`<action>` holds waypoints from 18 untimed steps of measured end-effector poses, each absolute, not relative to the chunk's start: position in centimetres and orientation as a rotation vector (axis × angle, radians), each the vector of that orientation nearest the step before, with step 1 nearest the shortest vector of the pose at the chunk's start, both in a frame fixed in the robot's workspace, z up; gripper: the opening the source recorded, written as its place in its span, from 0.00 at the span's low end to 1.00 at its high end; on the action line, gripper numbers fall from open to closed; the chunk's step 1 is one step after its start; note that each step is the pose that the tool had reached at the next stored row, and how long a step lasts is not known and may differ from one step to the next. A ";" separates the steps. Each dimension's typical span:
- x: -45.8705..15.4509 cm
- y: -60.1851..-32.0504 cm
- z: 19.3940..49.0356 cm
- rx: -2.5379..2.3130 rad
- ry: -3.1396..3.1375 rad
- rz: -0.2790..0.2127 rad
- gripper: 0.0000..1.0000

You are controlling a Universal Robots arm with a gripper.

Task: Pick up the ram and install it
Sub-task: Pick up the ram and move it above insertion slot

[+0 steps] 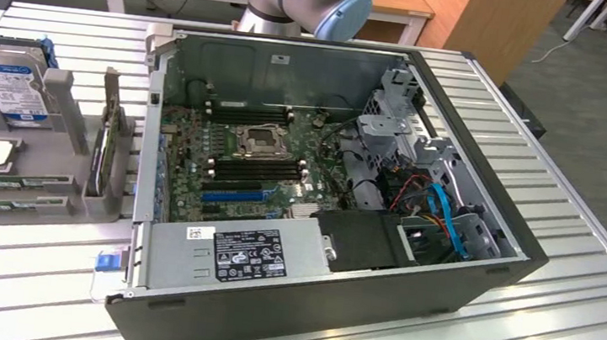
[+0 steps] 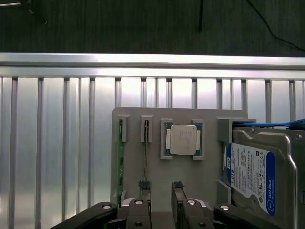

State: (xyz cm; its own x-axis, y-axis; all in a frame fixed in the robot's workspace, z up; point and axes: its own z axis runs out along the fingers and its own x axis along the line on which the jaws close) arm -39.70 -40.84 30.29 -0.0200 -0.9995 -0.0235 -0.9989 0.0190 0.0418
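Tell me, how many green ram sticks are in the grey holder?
2. One ram stick stands in the slot at the grey holder's edge; the other stands in the next slot, beside the silver processor chip. More may be hidden inside the computer case.

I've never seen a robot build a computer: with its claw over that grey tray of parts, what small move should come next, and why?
Probably a slight sideways shift. The open black gripper hovers above the grey slotted holder, holding nothing, and the nearer long thin green memory stick lines up with one fingertip, not the gap between them.
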 end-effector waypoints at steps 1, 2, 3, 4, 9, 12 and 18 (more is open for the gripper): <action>-39.7 -40.8 30.3 2.190 -2.234 -0.072 0.31; -39.7 -40.8 30.2 2.191 -2.234 -0.072 0.31; -39.7 -40.8 30.2 2.191 -2.234 -0.073 0.31; -39.7 -40.8 30.1 2.191 -2.234 -0.073 0.31; -39.7 -40.8 29.7 2.190 -2.234 -0.073 0.31; -39.7 -40.8 29.4 2.191 -2.234 -0.073 0.31; -39.7 -40.8 27.8 2.191 -2.234 -0.073 0.31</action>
